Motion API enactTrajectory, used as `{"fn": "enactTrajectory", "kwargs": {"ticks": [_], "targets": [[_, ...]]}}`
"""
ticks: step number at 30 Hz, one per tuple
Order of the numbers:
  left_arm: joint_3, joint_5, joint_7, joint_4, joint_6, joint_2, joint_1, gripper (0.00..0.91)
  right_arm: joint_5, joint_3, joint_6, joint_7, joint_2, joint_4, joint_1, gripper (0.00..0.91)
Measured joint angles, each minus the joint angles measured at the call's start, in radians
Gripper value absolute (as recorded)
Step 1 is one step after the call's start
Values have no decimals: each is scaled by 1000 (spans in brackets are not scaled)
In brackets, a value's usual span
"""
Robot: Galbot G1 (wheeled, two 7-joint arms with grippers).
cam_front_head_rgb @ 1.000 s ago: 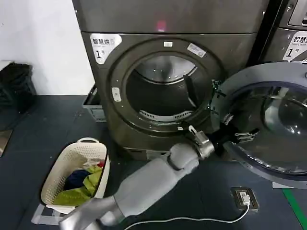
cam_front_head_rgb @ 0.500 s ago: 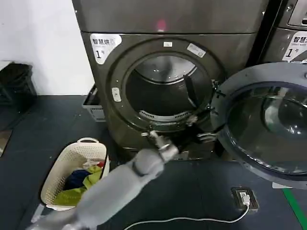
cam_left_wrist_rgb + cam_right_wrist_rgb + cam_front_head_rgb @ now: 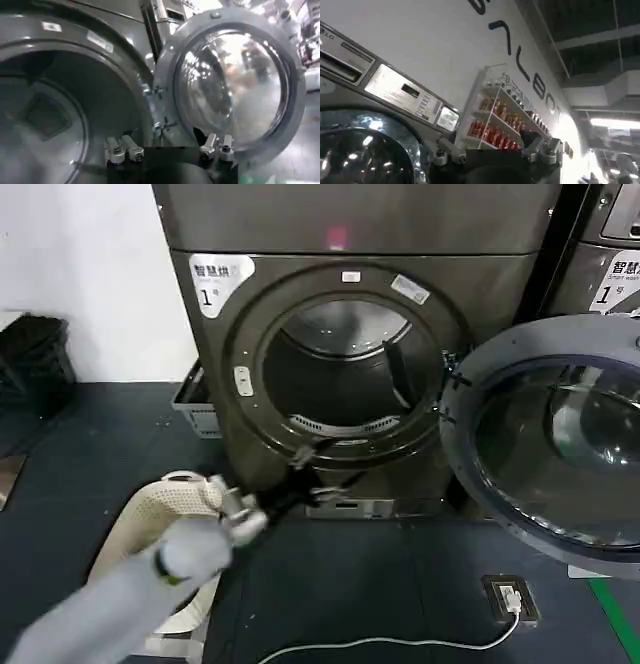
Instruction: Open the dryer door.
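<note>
The dryer door (image 3: pixel 545 439) stands swung wide open on the right side of the dryer (image 3: pixel 350 344), hinged at the right edge of the round drum opening (image 3: pixel 340 384). Its grey plastic inner face and bulging glass are turned out toward the room and the robot, and the round panel stands upright on its edge rather than lying flat. In the left wrist view the same door (image 3: pixel 232 80) shows as a pale ring around clear, reflective glass, just beside the dark mouth of the drum.

The left gripper (image 3: pixel 310 474) hangs low in front of the dryer, just below the lower rim of the drum opening and well apart from the door. Its grey arm reaches up from the lower left, crossing over a cream laundry basket (image 3: pixel 165 494) on the dark floor. The fingers are spread with a clear gap between them and hold nothing; the left wrist view shows both finger pairs (image 3: pixel 122 149) parted and empty.

The right gripper (image 3: pixel 492 150) is raised beside a second machine's control panel (image 3: pixel 405 92), its fingers spread and empty.

A white cable (image 3: pixel 400 642) lies on the floor toward a floor socket (image 3: pixel 510 596).
</note>
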Motion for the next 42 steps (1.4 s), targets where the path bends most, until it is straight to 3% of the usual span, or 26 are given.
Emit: {"fn": "enactTrajectory", "kwargs": {"ticks": [8, 10, 21, 25, 42], "targets": [[-98, -123, 47, -124, 150, 259, 81, 907, -8, -2, 3, -1, -3, -1, 11, 907], [-135, -109, 88, -138, 138, 322, 112, 907, -9, -2, 4, -3, -3, -1, 12, 907], [-305, 46, 377, -156, 340, 605, 222, 907, -28, 22, 10, -9, -22, -22, 2, 907], [-338, 88, 419, -125, 383, 652, 222, 907, -26, 31, 10, -10, -23, -23, -3, 907], [-307, 316, 567, 84, 362, 679, 233, 907, -30, 22, 3, -22, -4, 5, 12, 907]]}}
